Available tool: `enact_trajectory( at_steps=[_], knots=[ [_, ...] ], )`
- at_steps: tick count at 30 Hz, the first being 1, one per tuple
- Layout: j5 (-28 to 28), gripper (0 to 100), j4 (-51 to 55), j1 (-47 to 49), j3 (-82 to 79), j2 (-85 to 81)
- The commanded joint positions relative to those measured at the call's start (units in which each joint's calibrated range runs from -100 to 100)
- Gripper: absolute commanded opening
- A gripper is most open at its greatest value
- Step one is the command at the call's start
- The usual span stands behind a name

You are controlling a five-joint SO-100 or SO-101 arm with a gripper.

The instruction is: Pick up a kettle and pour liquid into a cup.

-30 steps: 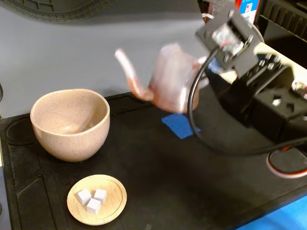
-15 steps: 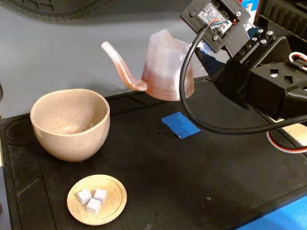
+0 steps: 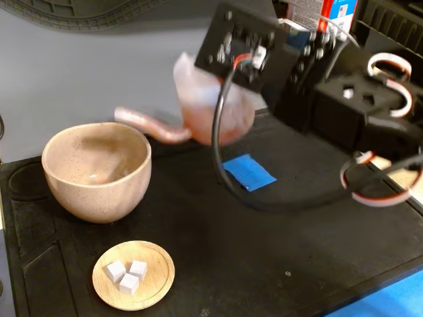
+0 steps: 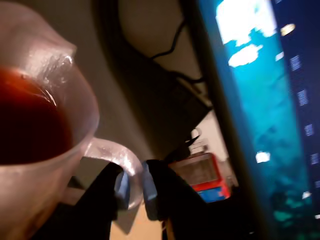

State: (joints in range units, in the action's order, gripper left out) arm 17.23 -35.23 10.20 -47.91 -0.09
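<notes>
Above the black mat: the small translucent pinkish-white ridged plastic kettle (image 3: 215, 109) is hanging tilted, off the surface.
Gripper (image 4: 136, 187): its two dark fingers are pinching the kettle's loop handle (image 4: 122, 160), as the wrist view is showing.
Liquid (image 4: 27, 122): reddish-brown tea is sitting inside the kettle body.
Spout (image 3: 149, 125): it is pointing left, its tip reaching about over the right rim of the large beige-pink speckled ceramic cup (image 3: 96, 172).
Coming move: the cup is lying left of the gripper, along the spout's long axis, so more tilt looks needed.
Near front: a small wooden dish (image 3: 134, 275) is holding white cubes.
</notes>
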Motion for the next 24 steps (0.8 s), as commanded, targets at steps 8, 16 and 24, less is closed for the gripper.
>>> enact_trajectory(
  at_steps=[8,16,24],
  knots=[
    [-9.39,1,0.08,0.26,7.43,-0.60],
    [-10.54,1,6.74,-0.12,14.06,-0.43],
    [-10.12,1,6.74,-0.12,13.15,-0.34]
  ],
)
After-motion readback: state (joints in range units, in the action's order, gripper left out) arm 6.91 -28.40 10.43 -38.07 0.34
